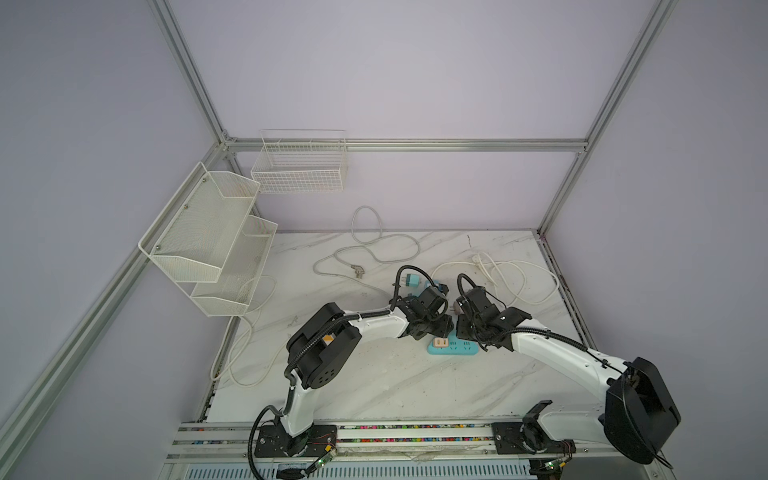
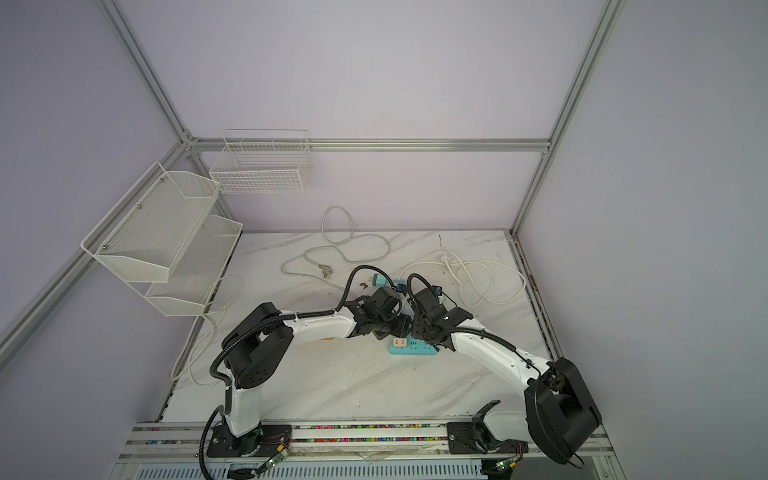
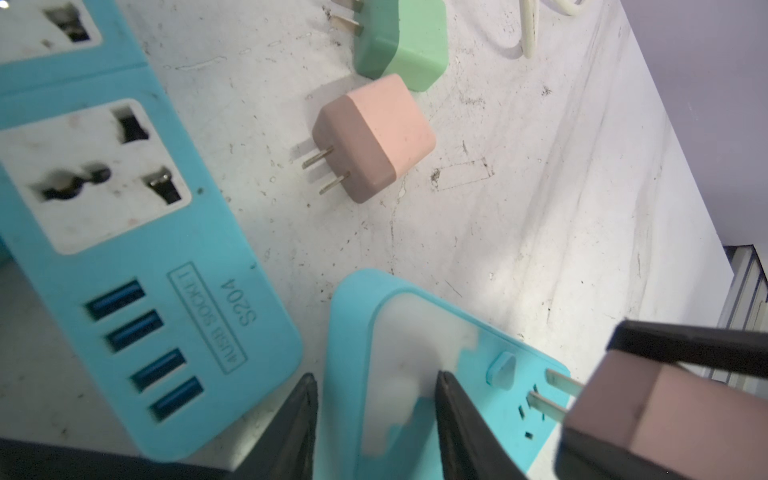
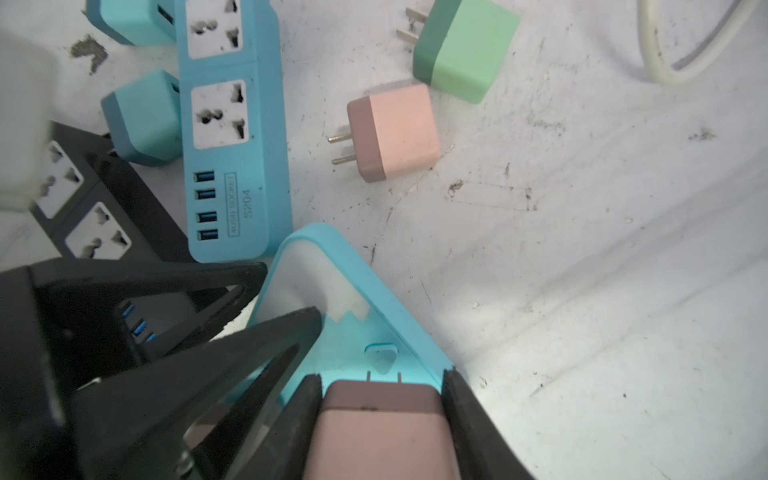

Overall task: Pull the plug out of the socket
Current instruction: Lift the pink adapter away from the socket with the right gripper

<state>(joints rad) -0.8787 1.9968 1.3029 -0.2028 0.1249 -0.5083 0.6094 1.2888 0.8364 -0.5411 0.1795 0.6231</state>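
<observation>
Matt pink plastic plug, smooth blue plastic socket, scuffed marbled tabletop

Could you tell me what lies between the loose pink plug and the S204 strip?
Only bare tabletop separates loose plug and strip, in the right wrist view.

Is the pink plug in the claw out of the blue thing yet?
Nearly! Grabbing is done: the left claw steadies the blue power strip, the right claw squeezes the pink plug. Its prongs show bare, seemingly out of the strip. Left: carry it clear and put it down.
</observation>
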